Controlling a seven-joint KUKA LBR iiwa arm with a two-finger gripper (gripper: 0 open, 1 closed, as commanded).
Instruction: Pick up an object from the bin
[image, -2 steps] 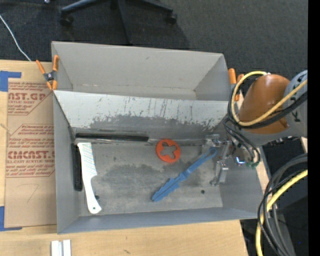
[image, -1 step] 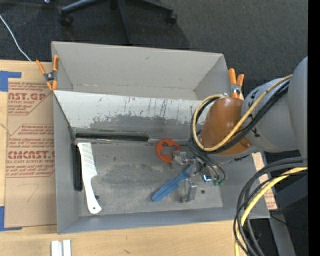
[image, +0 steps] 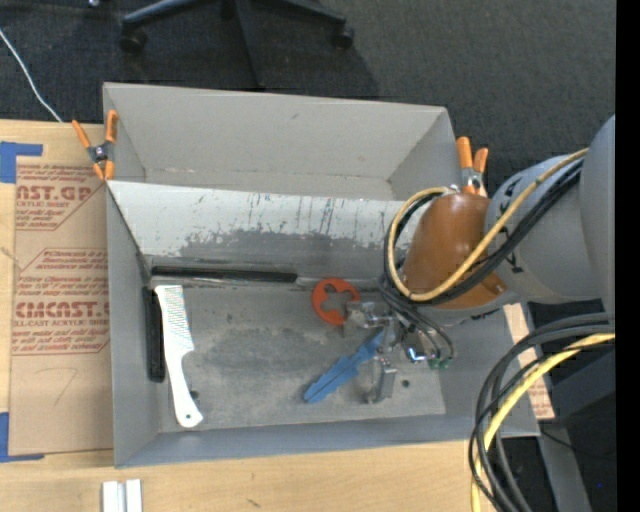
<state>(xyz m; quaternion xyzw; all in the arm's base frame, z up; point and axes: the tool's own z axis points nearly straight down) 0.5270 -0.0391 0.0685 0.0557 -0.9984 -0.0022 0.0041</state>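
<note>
While watching gripper low above right end of long blue plastic tool, near right of grey metal bin, cannot tell if spread or pinching.

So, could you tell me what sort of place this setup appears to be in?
Probably a robotics lab in an office-like room: a cabled robot arm reaches into a grey metal bin of small loose things, and a wheeled chair base stands on dark carpet beyond it.

Comb lies left — ring behind the tool.
</note>
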